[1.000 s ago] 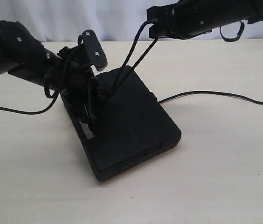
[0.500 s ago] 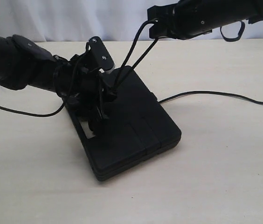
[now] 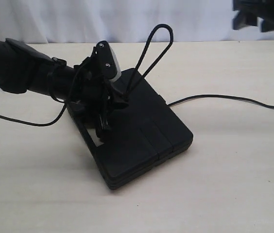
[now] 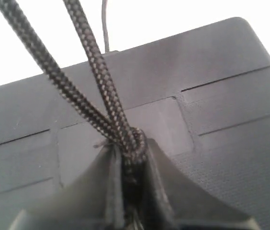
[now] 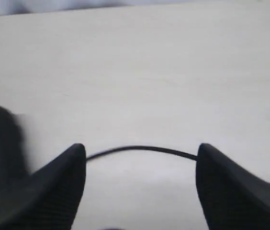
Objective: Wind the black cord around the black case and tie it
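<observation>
Now the pale table [image 3: 224, 184] is carrying the black case [image 3: 142, 136], which is lying flat near its middle. The left gripper [image 4: 130, 160] is clamping the black cord [image 4: 91, 48] just over the case's top panel, the cord rising from it in a tall loop. The right gripper [image 5: 140, 158] is hovering well apart, jaws spread and holding nothing.

Matte black left arm [image 3: 18, 70], looped cables [image 3: 53, 92], 2 silver screws [image 3: 109, 63] on wrist bracket [image 3: 104, 54], textured black right claw [image 5: 140, 149]
</observation>
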Motion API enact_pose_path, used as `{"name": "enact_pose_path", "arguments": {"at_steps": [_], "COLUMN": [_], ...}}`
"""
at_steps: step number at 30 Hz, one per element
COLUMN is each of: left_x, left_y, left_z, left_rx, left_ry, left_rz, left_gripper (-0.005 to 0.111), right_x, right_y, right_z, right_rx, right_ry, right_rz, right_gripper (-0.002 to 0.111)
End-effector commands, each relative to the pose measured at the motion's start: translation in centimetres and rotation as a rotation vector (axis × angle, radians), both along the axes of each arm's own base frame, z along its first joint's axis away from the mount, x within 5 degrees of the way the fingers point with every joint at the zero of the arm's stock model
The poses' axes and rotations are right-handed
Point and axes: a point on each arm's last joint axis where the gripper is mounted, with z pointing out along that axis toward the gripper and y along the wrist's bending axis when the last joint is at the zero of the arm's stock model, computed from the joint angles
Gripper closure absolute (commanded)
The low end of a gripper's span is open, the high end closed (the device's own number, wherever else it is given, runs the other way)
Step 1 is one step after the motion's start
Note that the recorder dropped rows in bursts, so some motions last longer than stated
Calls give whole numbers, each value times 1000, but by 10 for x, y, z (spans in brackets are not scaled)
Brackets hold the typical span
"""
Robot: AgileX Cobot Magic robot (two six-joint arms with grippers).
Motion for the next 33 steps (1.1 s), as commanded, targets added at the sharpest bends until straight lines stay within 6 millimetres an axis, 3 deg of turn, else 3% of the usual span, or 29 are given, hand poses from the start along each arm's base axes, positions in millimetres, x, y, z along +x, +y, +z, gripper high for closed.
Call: {"name": "enact_pose_path", "arguments": {"at_steps": [1,6,11,17,22,33], "left_x": [-3,-5,-5,-4,-4,-5], "left_y": [-1,0,0,1,1,0], "left_z": [1,-2,-2,-2,-2,-1], "left_rx": [32,80,80,81,82,73], "left_ry": [-24,-39,-39,-40,-41,-35], "left_rz": [-72,-118,-118,-114,-112,-123], "left_gripper": [107,107,107,107,107,107], "right_x": [-3,20,30,30,31,47], "right_y": [-64,-74,-90,-112,-117,-118], "right_z": [-38,-107,-145,-165,-177,-195], "right_rx": [-141,-127,11,84,163,243], "right_ry": [249,409,438,419,396,284], "right_rz": [-270,-303,-574,-849,-1080,-1080], "right_gripper": [49,49,49,49,49,49]}}
